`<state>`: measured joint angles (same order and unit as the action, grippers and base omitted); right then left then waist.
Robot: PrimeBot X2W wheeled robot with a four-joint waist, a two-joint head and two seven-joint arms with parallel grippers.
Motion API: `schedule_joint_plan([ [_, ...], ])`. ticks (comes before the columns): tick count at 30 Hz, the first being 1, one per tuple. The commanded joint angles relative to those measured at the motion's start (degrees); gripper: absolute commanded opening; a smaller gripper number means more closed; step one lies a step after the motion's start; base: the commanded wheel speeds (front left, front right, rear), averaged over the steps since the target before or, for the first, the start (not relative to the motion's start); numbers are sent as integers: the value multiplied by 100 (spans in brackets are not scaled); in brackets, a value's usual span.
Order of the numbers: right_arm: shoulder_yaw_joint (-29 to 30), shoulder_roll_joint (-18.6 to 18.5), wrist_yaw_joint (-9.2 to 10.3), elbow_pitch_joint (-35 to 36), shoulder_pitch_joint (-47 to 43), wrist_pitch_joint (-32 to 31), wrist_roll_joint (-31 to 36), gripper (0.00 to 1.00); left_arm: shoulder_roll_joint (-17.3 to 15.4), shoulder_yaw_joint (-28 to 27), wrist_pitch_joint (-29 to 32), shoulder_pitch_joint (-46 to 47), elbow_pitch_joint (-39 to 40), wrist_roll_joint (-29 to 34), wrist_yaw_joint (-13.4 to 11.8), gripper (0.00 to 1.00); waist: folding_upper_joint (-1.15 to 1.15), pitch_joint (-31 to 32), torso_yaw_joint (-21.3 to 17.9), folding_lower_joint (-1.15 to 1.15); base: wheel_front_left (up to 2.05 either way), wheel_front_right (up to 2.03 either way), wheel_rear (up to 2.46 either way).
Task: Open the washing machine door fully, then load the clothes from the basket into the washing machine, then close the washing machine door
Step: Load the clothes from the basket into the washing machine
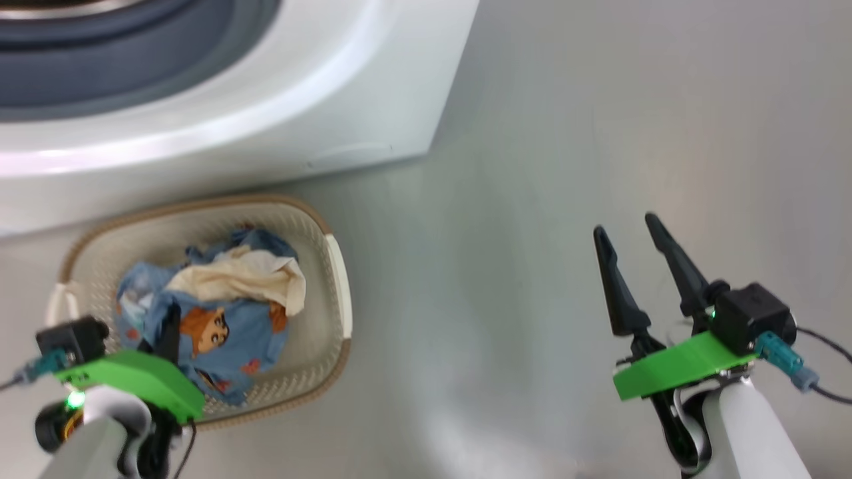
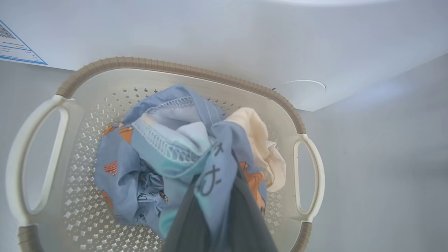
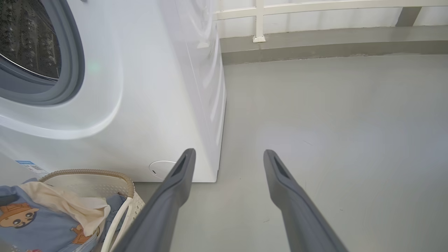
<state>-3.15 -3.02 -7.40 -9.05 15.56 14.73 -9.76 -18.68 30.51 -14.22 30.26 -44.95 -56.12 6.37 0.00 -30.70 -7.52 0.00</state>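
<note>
At lower left the left pincer [image 1: 170,329] is clamped on a fold of the clothes [image 1: 226,319] in the basket [image 1: 336,279]; at lower right the right pincer [image 1: 626,227] gapes empty. Lifted toward the washing machine [image 1: 266,100] at top, the loose white part could slip free.

Bare floor [image 1: 566,133] wide open right of washing machine [image 1: 299,86], basket [image 1: 341,279] just before its front, drum mouth [image 3: 31,38] open above, basket walls ringing clothes [image 1: 233,332]
</note>
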Motion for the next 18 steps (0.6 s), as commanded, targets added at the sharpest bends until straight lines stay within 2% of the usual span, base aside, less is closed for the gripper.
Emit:
schedule_joint_plan([
  [1, -108, 14, -9, 83, -255, 27, -39, 100, -164, -374, -76, -359, 306, 220, -92, 0, 0, 712, 210, 0, 0, 0, 0],
  [11, -62, 14, -9, 6, -561, 27, -69, 100, -23, -1163, -77, -1447, 1548, 963, -457, 0, 0, 1357, 212, 0, 0, 0, 0],
  [18, -75, 14, -9, -62, -802, 27, -92, 100, 134, -1495, -77, -2219, 2340, 1429, -735, 0, 0, 1845, 184, 0, 0, 0, 0],
])
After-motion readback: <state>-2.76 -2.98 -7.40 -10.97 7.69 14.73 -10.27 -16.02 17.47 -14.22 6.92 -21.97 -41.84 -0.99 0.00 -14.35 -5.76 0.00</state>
